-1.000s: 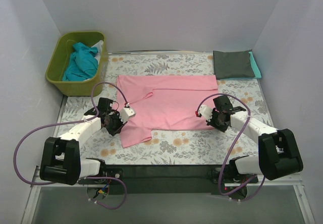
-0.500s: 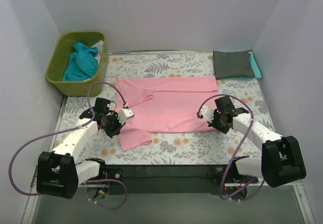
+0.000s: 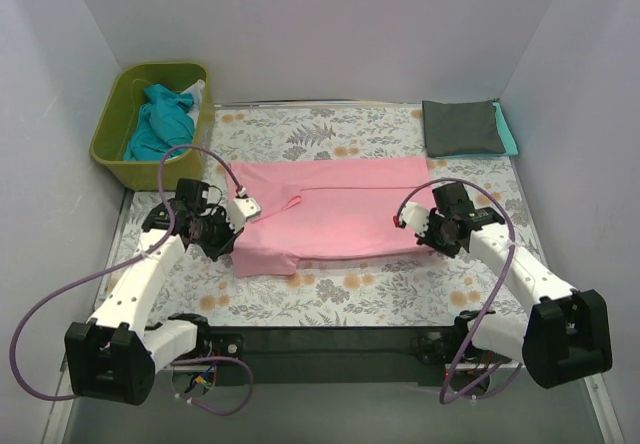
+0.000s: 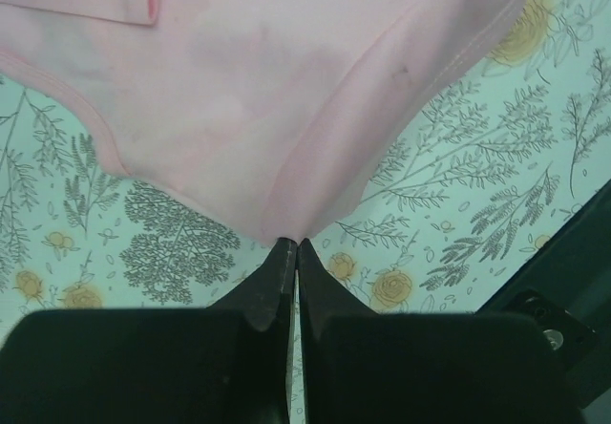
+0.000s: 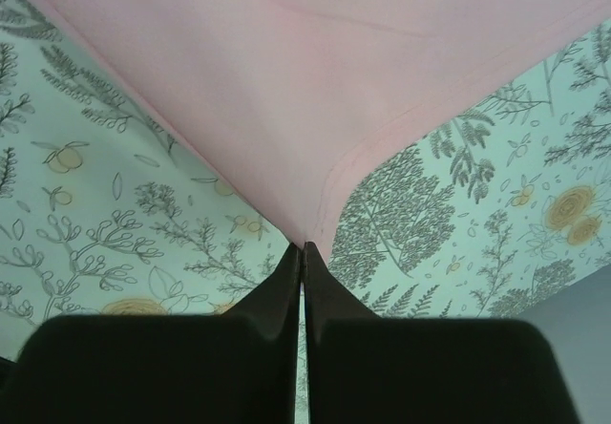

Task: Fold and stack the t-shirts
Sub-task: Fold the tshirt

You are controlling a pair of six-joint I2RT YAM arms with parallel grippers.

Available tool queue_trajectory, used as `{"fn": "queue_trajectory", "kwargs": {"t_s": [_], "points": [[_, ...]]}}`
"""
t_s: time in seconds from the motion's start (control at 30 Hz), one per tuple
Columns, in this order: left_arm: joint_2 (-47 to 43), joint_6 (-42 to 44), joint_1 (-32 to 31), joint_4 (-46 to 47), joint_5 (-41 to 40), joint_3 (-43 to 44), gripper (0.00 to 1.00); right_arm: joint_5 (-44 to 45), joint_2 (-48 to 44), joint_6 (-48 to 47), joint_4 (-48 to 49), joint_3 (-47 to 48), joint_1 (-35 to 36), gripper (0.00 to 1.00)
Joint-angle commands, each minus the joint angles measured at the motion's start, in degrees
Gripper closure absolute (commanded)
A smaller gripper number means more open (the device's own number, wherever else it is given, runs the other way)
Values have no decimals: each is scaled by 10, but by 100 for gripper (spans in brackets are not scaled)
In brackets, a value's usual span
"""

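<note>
The pink t-shirt (image 3: pixel 330 209) lies spread across the middle of the floral cloth. My left gripper (image 3: pixel 232 232) is shut on its left near edge; in the left wrist view the pink cloth (image 4: pixel 248 90) hangs from the closed tips (image 4: pixel 294 243). My right gripper (image 3: pixel 420 226) is shut on the shirt's right near corner, which in the right wrist view (image 5: pixel 315 90) rises from the closed tips (image 5: pixel 304 245). A folded dark grey t-shirt (image 3: pixel 460 127) lies on a teal one (image 3: pixel 508 129) at the back right. Teal t-shirts (image 3: pixel 160 124) lie in the tub.
The olive-green tub (image 3: pixel 115 159) stands at the back left corner. The floral table cloth (image 3: pixel 350 289) shows in front of the pink shirt. White walls close in the left, back and right sides.
Both grippers have risen with the pink shirt's near edge, lifting it off the table. The shirt's visible area has shrunk from front to back.
</note>
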Motion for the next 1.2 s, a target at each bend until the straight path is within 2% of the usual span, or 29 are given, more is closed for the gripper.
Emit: {"fn": "queue_trajectory", "kwargs": {"t_s": [0.0,0.2,0.53,0.87,1.17], "points": [[47,-18,15,44,-3,52,100,-7,35,-23,1,63,-15,99],[148,-29,44,105,-3,124,100,-13,111,-47,11,129,-32,99],[255,-42,49,178,-14,179,100,-9,234,-65,47,215,-45,99],[304,-50,51,219,-24,192,100,-7,325,-75,54,304,-56,99],[355,-54,52,246,-34,203,100,-14,393,-69,56,342,-59,99]]}}
